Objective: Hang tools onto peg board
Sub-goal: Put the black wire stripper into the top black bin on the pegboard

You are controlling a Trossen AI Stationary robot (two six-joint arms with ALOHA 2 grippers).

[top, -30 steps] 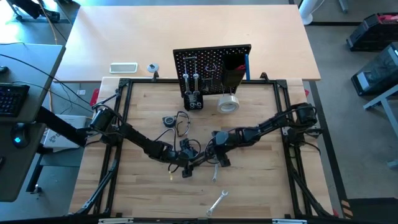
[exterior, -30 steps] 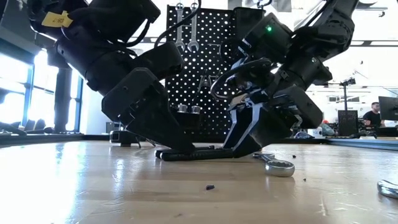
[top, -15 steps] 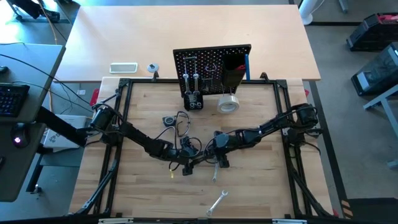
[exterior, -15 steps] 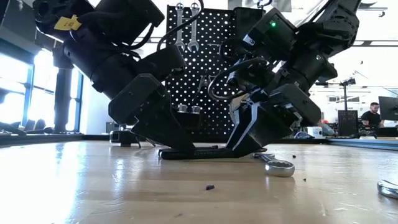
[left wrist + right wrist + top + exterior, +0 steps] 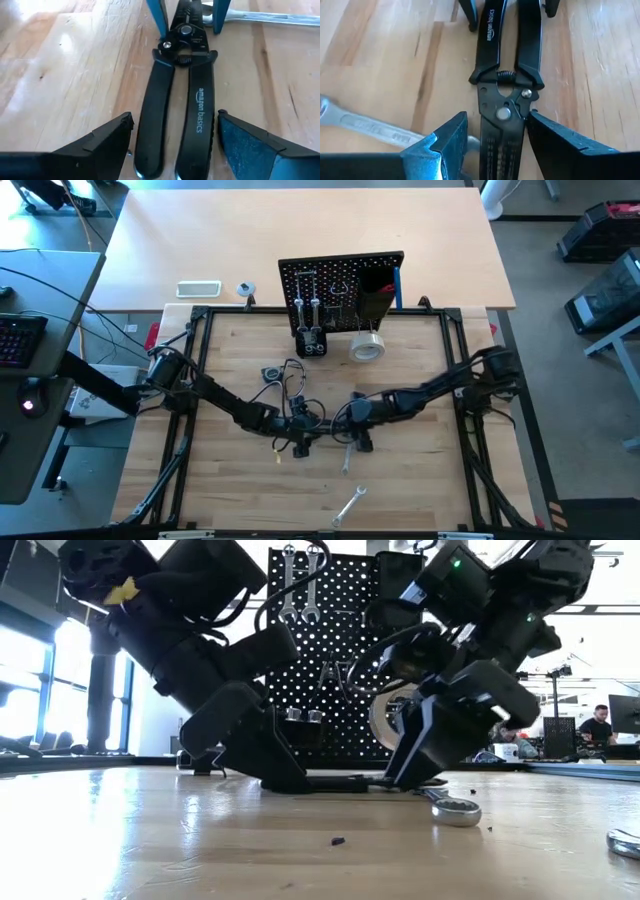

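Pale wooden bench (image 5: 400, 490) inside a black metal frame carries everything. At its back edge stands the black upright peg board (image 5: 340, 285), with two silver wrenches (image 5: 300, 570) hanging on it and a pale tape roll (image 5: 367, 346) leaning at its foot.

Near the middle of the bench the left gripper (image 5: 303, 442) is down at the surface, its fingers (image 5: 95, 145) spread wide on either side of the two handles of black-handled pliers (image 5: 175, 100) (branded lettering shows on one handle), with a gap on each side. The pliers lie flat on the wood, pointing from one gripper to the other.

Just beside, the right gripper (image 5: 352, 436) meets them from the opposite end, its fingers (image 5: 445, 140) likewise wide apart and flanking the pliers' head near the pivot. A loose silver wrench (image 5: 365, 127) lies on the bench just beside that head, and another silver wrench (image 5: 347, 505) lies nearer the front edge.
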